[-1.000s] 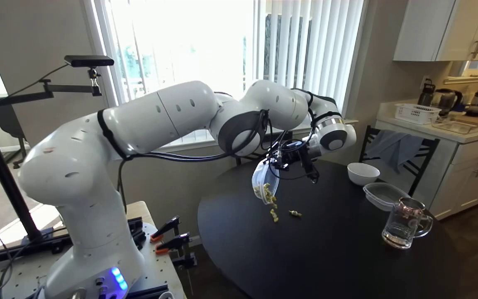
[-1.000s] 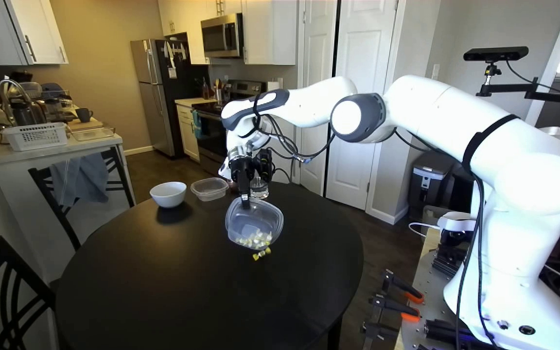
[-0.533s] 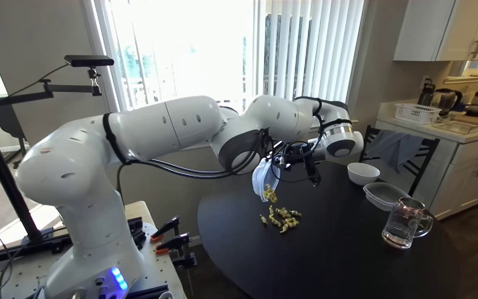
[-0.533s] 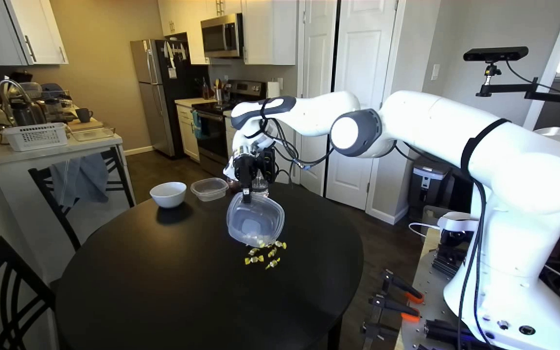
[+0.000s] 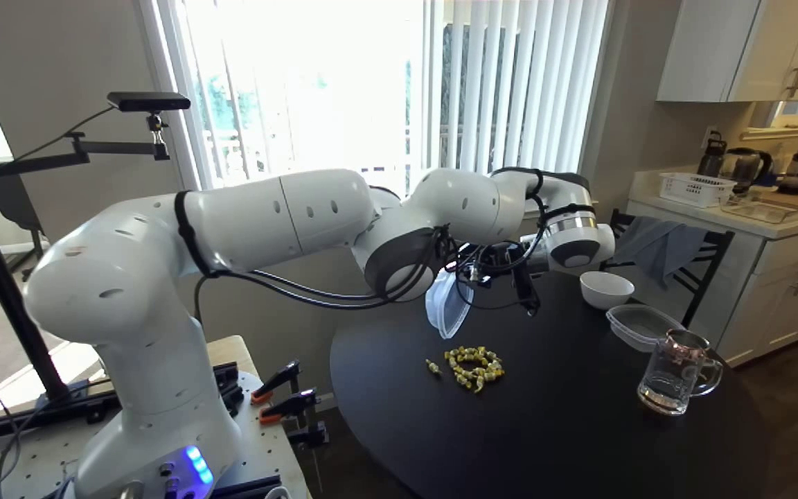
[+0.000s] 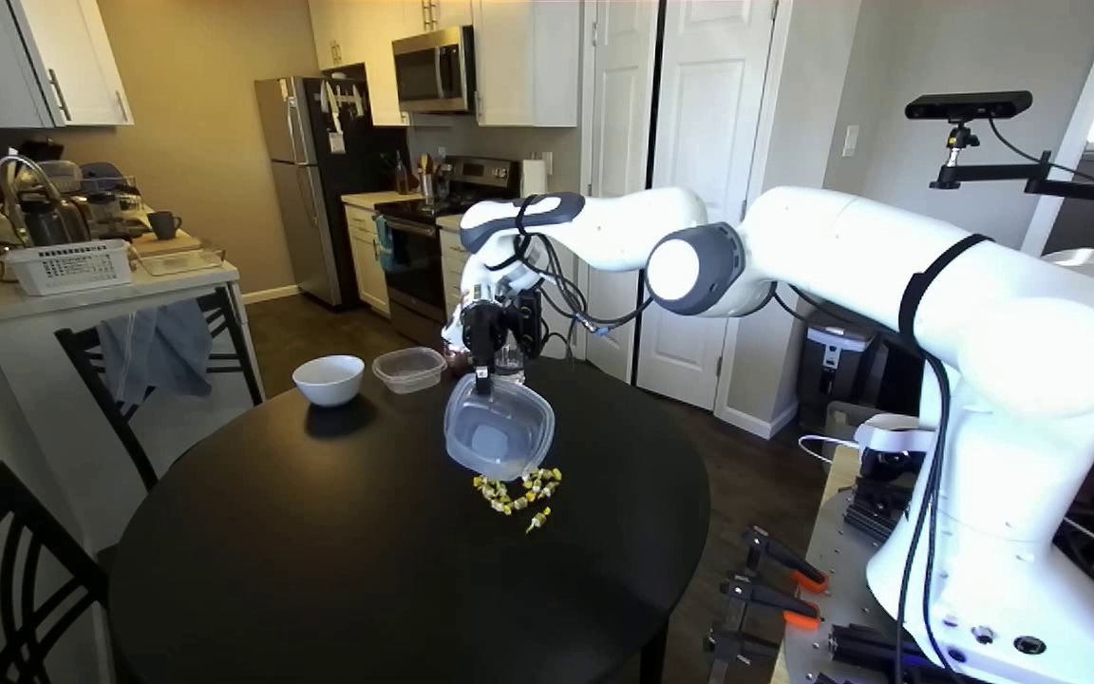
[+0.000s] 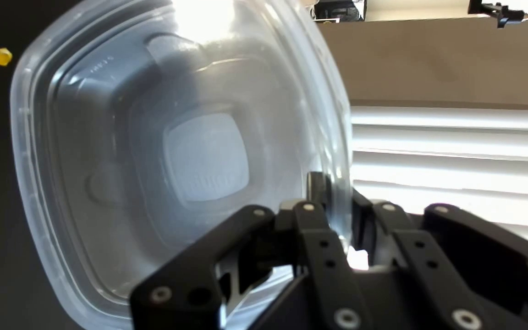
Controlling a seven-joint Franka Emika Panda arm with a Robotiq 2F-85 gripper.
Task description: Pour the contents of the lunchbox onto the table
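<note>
The lunchbox, a clear plastic container, is tilted steeply above the table, its opening facing sideways and down. It shows in an exterior view and fills much of the wrist view, with no pieces visible inside. My gripper is shut on its rim, one finger inside and one outside; the gripper also shows in both exterior views. The contents, small yellow-green pieces, lie on the black table below the lunchbox in a rough ring, with one piece apart.
A white bowl, another clear container and a glass mug with a handle stand on the table beyond the gripper. In an exterior view the mug is partly hidden behind the gripper. A chair with a blue-grey cloth stands at the table.
The pieces have slid out of the lunchbox onto the table, and the lunchbox now looks empty. The arm has lowered slightly while the gripper keeps its hold on the rim.
</note>
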